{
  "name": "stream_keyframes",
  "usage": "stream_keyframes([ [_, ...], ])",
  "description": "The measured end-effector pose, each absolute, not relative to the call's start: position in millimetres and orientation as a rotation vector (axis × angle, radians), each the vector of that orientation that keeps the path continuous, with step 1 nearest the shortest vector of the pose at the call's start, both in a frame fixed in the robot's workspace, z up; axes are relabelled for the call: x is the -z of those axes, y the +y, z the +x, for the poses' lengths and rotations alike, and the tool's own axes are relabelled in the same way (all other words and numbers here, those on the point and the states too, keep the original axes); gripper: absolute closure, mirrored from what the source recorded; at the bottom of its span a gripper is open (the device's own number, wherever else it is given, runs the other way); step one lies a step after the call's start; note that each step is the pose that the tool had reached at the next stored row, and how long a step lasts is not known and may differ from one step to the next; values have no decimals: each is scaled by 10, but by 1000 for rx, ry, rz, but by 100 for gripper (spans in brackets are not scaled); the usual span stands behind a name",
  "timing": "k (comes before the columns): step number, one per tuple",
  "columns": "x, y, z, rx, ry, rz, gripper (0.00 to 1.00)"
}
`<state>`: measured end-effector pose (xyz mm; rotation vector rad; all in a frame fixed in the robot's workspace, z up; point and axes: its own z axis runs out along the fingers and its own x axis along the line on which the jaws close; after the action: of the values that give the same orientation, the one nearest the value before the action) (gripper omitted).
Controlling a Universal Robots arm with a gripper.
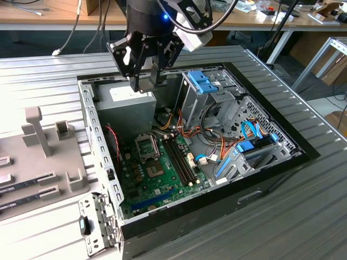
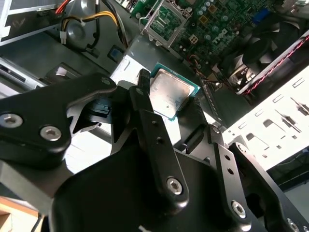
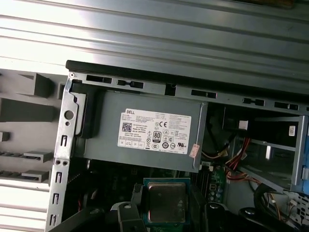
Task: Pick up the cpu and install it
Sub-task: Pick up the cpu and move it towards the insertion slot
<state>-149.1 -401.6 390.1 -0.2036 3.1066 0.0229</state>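
Gripper: the gripper (image 1: 145, 82) is narrowed onto the cpu (image 2: 170, 93), with a finger on each of two opposite edges.
Cpu: held in the air over the power supply (image 3: 145, 128), silvery top towards both wrist views.
Hidden: in the exterior view, the cpu is hard to make out between the fingers.
Room: the socket (image 1: 146, 146) is well apart from the gripper; the drive cage (image 1: 209, 92) is near, on the exterior view's right.

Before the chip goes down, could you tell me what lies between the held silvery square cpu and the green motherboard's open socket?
In the second wrist view, the grey power supply's edge lies between the cpu and the socket.
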Motion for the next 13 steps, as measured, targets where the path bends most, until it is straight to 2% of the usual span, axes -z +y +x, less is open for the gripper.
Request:
stream_keyframes([
  [13, -3841, -4050, -1408, -23, 3107, -204, 53],
])
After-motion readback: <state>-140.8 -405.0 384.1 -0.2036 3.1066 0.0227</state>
